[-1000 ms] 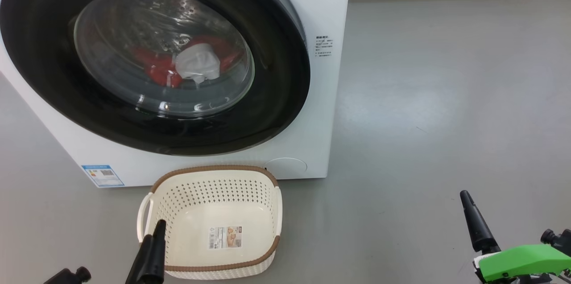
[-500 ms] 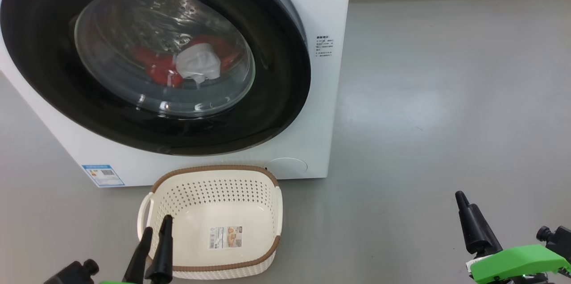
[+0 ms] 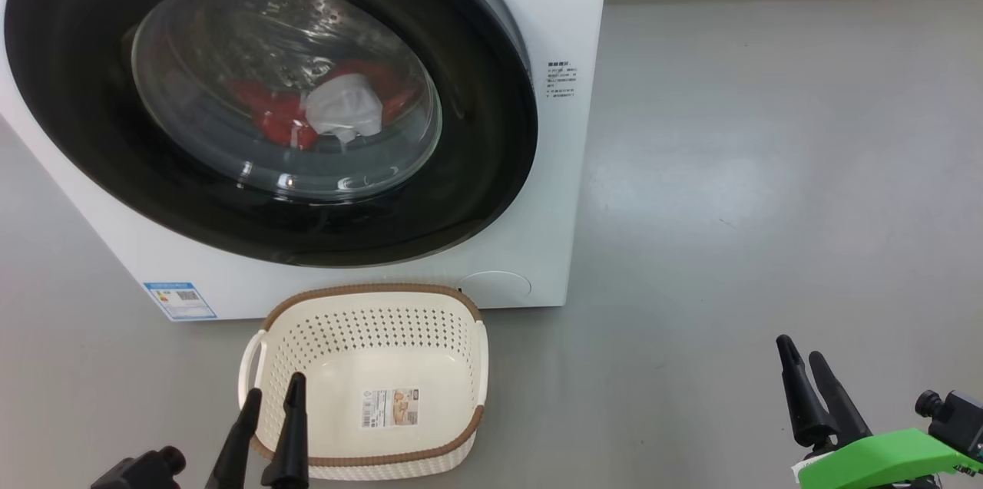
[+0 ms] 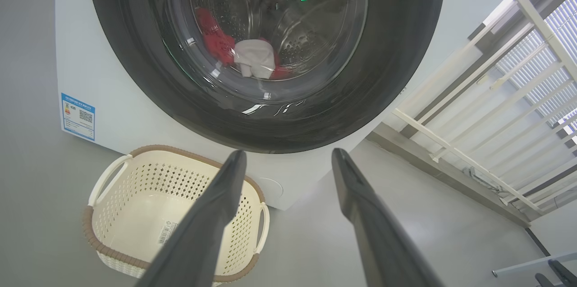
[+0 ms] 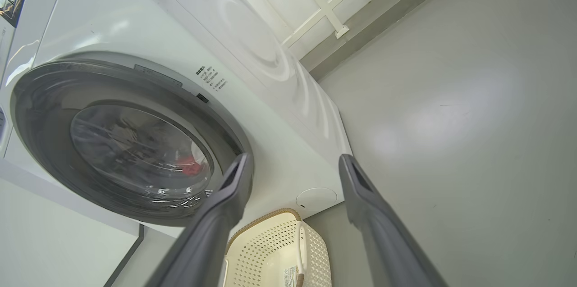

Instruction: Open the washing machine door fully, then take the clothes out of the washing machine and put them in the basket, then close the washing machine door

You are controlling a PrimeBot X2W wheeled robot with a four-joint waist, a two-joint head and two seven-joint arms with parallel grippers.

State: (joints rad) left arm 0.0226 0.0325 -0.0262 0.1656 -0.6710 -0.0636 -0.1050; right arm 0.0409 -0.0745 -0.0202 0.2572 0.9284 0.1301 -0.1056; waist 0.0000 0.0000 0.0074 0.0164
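The washing machine door [image 3: 269, 97], rigid, glossy and likely slippery, is shown shut or barely ajar; its right rim is judged the best hold. Soft, light clothes [image 3: 338, 113] lie behind its glass. The left claw [image 3: 273, 389] and right claw [image 3: 799, 351] are spread, empty.

The head camera looks down on the washer [image 3: 572, 13] and basket [image 3: 369, 290]. Both wrist cameras look forward and somewhat down at the door [image 4: 126, 52]; all three share the basket.
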